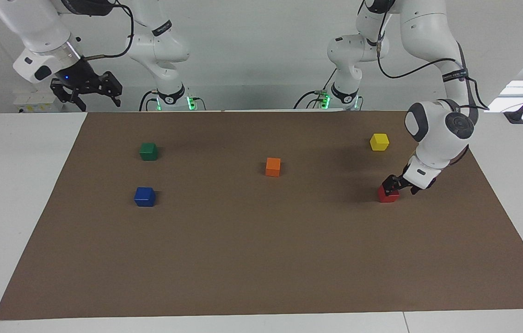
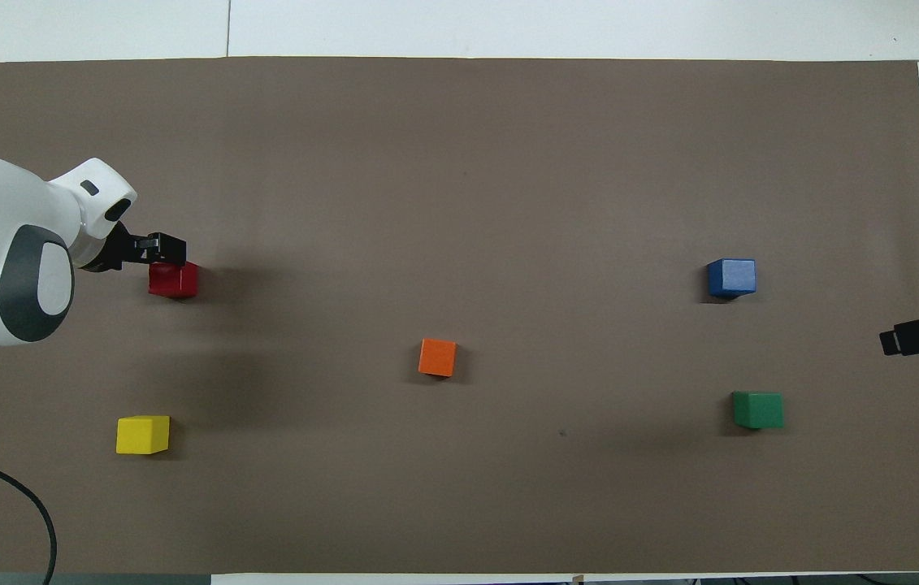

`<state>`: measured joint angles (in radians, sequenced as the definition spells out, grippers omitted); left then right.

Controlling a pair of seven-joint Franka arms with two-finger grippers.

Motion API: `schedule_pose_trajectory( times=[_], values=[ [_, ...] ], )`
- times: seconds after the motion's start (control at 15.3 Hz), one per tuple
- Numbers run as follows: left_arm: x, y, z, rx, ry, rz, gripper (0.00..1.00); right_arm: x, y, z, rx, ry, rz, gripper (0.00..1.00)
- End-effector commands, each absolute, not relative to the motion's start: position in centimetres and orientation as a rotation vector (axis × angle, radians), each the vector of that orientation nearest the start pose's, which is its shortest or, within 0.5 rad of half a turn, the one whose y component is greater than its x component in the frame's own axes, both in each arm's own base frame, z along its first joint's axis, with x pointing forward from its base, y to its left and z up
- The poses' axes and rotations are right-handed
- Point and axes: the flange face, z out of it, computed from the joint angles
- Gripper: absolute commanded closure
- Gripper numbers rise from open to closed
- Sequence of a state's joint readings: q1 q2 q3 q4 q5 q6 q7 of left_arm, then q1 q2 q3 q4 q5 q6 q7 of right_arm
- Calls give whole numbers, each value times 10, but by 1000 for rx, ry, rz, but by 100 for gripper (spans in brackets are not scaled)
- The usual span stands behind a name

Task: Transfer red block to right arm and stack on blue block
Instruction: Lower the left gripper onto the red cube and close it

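The red block [image 1: 388, 194] [image 2: 175, 281] sits on the brown mat toward the left arm's end of the table. My left gripper [image 1: 402, 186] [image 2: 160, 246] is down low right at it, open, its fingers over the block's edge; I cannot tell whether they touch it. The blue block [image 1: 144, 196] [image 2: 731, 277] rests toward the right arm's end. My right gripper [image 1: 90, 95] [image 2: 914, 333] hangs open and empty, high over the table's edge at that end.
A yellow block [image 1: 379, 142] lies nearer the robots than the red one. A green block [image 1: 148, 151] lies nearer the robots than the blue one. An orange block [image 1: 273, 167] sits mid-mat. Two small arms [image 1: 169, 92] stand at the robots' edge.
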<state>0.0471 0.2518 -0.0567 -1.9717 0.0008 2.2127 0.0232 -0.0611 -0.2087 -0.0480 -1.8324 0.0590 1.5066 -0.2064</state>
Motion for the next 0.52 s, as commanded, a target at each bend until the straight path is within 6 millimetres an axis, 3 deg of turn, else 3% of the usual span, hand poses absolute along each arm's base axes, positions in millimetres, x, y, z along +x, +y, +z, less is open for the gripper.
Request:
schedule_pose_trajectory(
  times=[0.0, 0.2, 0.26, 0.33, 0.46],
  values=[
    [593, -7, 335, -3135, 97, 14, 0, 458, -44, 599, -2964, -166, 100, 0],
    [589, -9, 323, -3136, 100, 2, 0, 455, -51, 592, -2816, -195, 66, 0],
    [590, -9, 324, -3134, 102, -1, 9, 456, -48, 585, -2749, -180, 54, 0],
    [590, -9, 323, -3135, 102, -3, 19, 458, -47, 578, -2710, -162, 54, 0],
    [590, -8, 323, -3135, 88, -8, 65, 465, -43, 563, -2649, -125, 16, 0]
  ],
)
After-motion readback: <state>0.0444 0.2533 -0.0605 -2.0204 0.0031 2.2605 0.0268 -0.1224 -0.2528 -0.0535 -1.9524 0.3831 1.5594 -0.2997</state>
